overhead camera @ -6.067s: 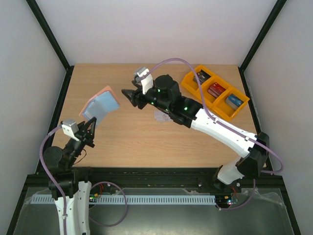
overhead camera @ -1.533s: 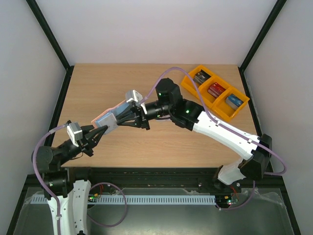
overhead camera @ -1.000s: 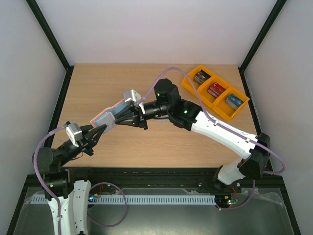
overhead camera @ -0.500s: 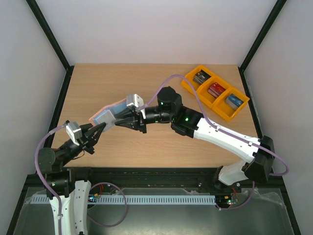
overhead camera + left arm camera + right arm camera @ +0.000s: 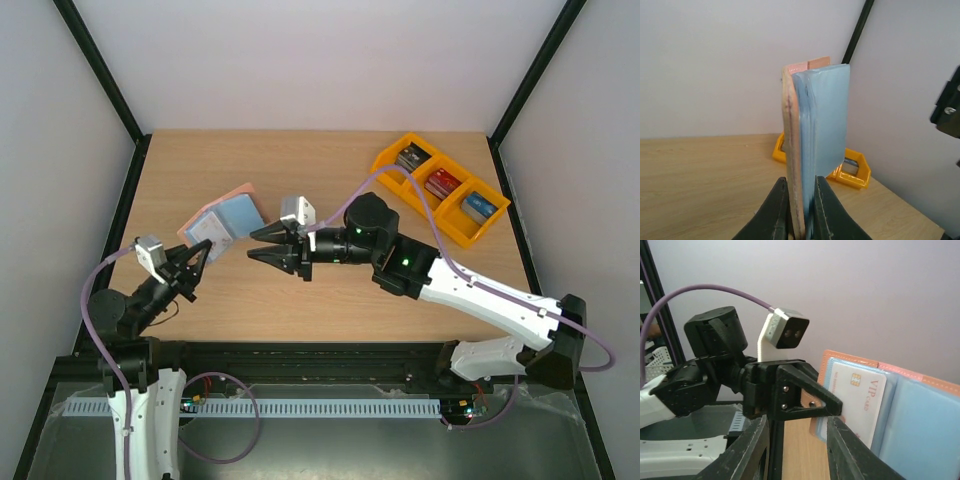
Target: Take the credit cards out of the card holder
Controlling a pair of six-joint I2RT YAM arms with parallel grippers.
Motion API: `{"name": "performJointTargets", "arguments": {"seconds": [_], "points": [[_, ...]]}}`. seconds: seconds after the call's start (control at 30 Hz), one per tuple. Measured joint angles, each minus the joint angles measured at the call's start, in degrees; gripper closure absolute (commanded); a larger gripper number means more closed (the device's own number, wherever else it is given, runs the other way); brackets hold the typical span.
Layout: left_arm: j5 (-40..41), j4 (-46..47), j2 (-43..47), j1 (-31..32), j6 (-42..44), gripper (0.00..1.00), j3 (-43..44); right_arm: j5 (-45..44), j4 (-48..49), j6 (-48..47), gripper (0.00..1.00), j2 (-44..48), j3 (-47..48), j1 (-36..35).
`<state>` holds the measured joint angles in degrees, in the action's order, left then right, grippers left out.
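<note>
Left arm: I see it reaching up and right from its base at the near-left corner of the table [image 5: 300, 165].
Left gripper [image 5: 198, 256]: its jaws are nearly together, pinching the lower edge of the card holder [image 5: 226, 217]. My left wrist view shows both fingers [image 5: 776, 210] pressed on the two faces of the holder.
Card holder: it is lifted off the table over the left-centre of the wood. It stands upright on its pinched edge and is partly unfolded, with the pinkish-tan cover outward and the light blue pockets inward. In the top view the blue inside faces toward the lower right.
Card: my right wrist view shows one white card [image 5: 860, 399] in the holder's left pocket. It has a small chip mark and "VIP card" printed on it. I cannot tell where the second card is.
Right gripper [image 5: 250, 246]: it is just right of the holder and points left at it. The jaws are apart at a moderate gap with nothing between them, and they do not touch the holder.
Right arm: it stretches from the near-right corner across the middle of the table.
Bins [image 5: 388, 168]: I see a row of orange bins at the far-right corner, well apart from both grippers. They hold a dark box [image 5: 412, 157], a red box [image 5: 441, 184] and a blue box [image 5: 478, 206].
</note>
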<state>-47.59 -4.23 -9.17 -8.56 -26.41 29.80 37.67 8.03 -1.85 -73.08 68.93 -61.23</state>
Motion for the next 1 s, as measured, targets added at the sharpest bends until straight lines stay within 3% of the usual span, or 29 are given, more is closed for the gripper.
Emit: {"name": "performJointTargets", "arguments": {"seconds": [0.27,0.57,0.77,1.0], "points": [[7.69,-2.80,-0.44,0.00,-1.05,0.98,-0.63,1.53,2.03,6.56,0.66,1.05,-1.44,0.00],[10.49,-5.33,-1.70,0.00,-1.09,0.98,-0.98,4.79,6.86,17.20,0.69,-10.16,2.54,0.00],[6.32,-4.28,-1.73,0.00,-2.08,0.98,-0.98,3.72,5.60,20.46,0.72,-17.11,8.59,0.15],[-2.73,2.75,-0.61,0.00,-5.95,0.98,-1.11,3.96,3.23,20.52,0.81,-17.35,9.05,2.95]]}}
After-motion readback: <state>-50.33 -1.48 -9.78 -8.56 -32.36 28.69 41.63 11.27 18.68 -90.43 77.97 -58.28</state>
